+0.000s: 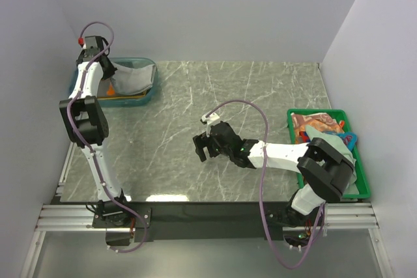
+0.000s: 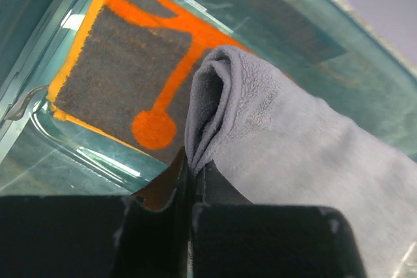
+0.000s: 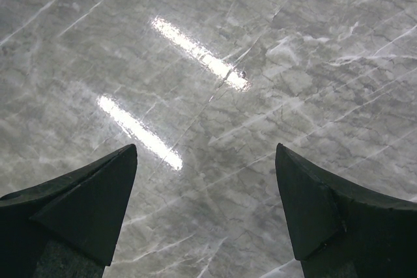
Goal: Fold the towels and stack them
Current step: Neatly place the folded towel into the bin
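A pale grey-white towel (image 2: 293,141) hangs folded over itself above the teal tub (image 2: 26,24). My left gripper (image 2: 193,161) is shut on its bunched edge. Under it, flat on the tub's floor, lies an orange-brown towel (image 2: 124,63) with orange lines. From above, the left gripper (image 1: 111,73) is over the tub (image 1: 151,89) at the far left, with the grey towel (image 1: 132,77) draped there. My right gripper (image 1: 201,148) hovers open over the bare marble at mid-table, nothing between its fingers (image 3: 98,193). A red patterned towel (image 1: 316,125) lies in the green crate (image 1: 319,111).
The green crate stands at the right edge, beside the right arm's base, with more cloth bunched in it. White walls close in the table at the back and on both sides. Grey marble (image 3: 215,43) lies under the right gripper.
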Action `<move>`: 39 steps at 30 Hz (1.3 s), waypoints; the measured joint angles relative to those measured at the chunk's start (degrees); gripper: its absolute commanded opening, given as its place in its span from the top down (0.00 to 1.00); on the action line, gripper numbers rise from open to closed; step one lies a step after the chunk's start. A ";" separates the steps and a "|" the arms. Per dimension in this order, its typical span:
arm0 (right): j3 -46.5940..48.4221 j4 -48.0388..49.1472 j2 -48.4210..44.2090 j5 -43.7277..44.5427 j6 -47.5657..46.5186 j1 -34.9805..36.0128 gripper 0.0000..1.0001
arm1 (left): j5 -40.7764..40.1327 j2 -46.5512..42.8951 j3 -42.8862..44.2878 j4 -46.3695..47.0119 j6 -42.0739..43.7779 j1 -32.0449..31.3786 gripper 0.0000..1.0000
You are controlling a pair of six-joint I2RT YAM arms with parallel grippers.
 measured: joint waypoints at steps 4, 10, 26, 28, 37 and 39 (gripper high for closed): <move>0.31 -0.04 0.20 -0.26 -0.24 0.00 0.08 | -0.61 0.92 0.09 -0.63 0.76 0.61 0.99; 0.31 -0.07 0.28 -0.35 -0.31 0.00 0.08 | -1.95 1.55 3.08 -2.89 2.47 1.33 0.99; 0.42 -0.42 1.05 -0.87 -0.33 0.00 0.08 | 6.12 0.42 5.84 -3.63 1.36 1.40 0.99; 0.42 -0.44 1.07 -0.96 -0.33 0.00 0.09 | 7.32 -0.17 5.90 -3.63 1.07 1.40 0.99; 0.74 -0.63 1.11 -1.14 -0.33 0.00 0.09 | 9.31 -1.68 7.69 -4.00 0.52 1.38 0.99; 0.76 -0.81 1.18 -1.16 -0.33 0.00 0.09 | 9.33 -2.05 7.69 -4.31 0.50 1.38 0.99</move>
